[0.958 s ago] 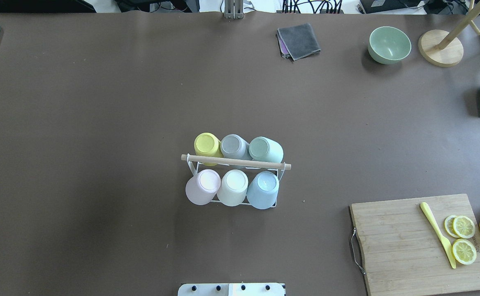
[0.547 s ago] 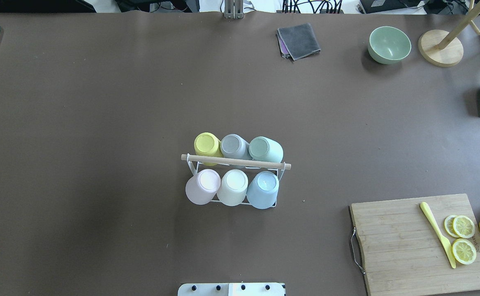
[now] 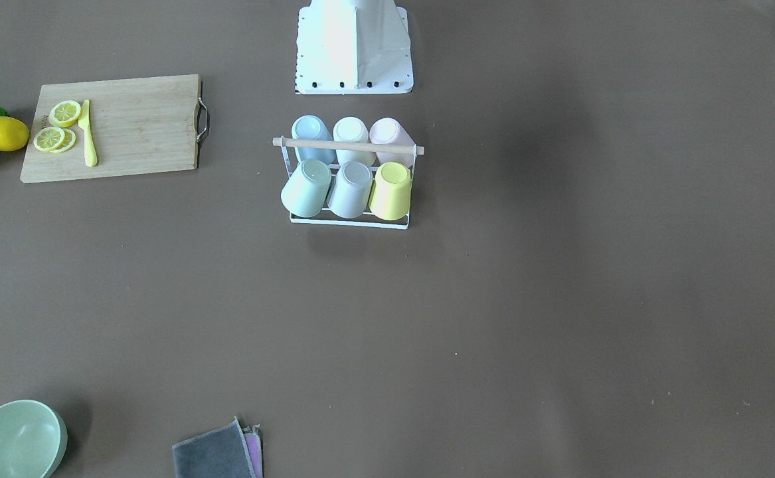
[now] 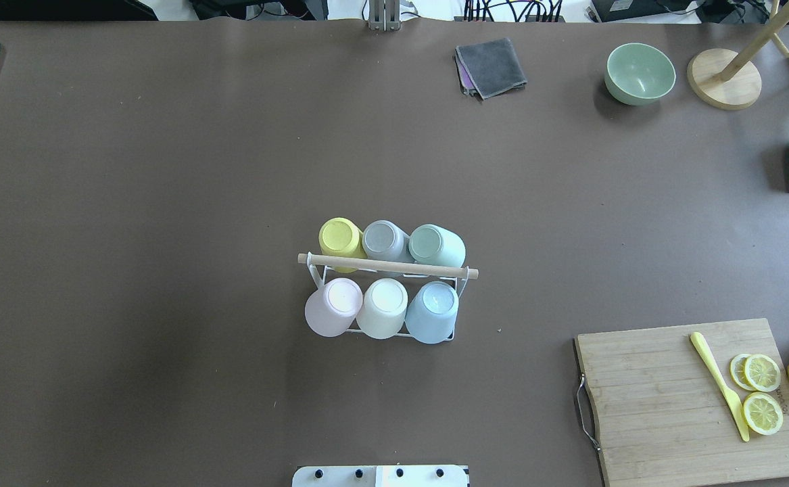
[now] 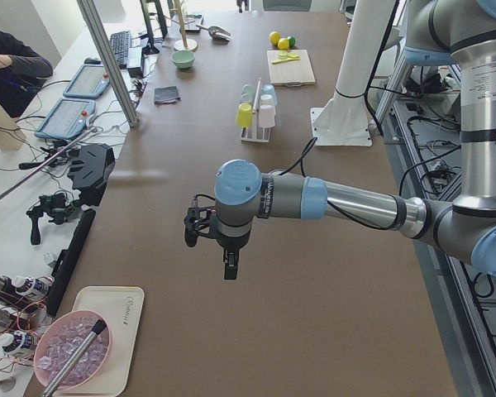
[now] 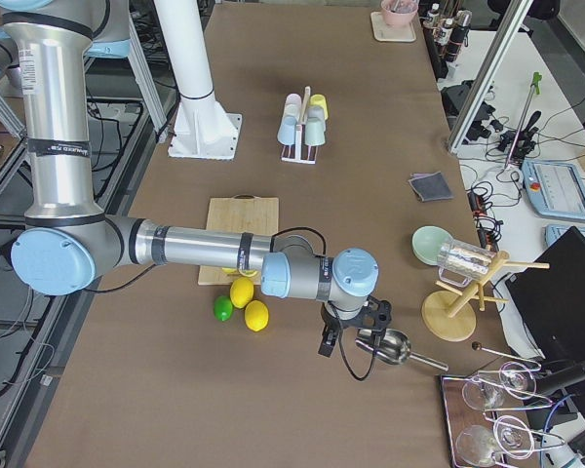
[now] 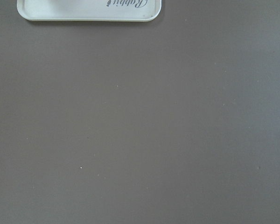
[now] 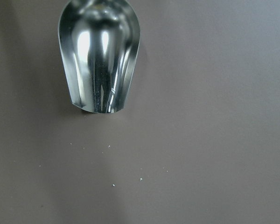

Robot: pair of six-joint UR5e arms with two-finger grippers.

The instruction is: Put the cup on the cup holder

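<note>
Both empty: left hand [image 5: 229, 271], right hand [image 6: 327, 344].

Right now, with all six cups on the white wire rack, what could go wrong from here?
1. The right arm hangs close to the shiny metal scoop; a careless swing could knock it.
2. The pastel cups lean outward on the white wire rack; a bump might tip one off.

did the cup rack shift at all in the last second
No. In the overhead view the cup rack sits in the same spot as before, just as far from the cutting board.
</note>
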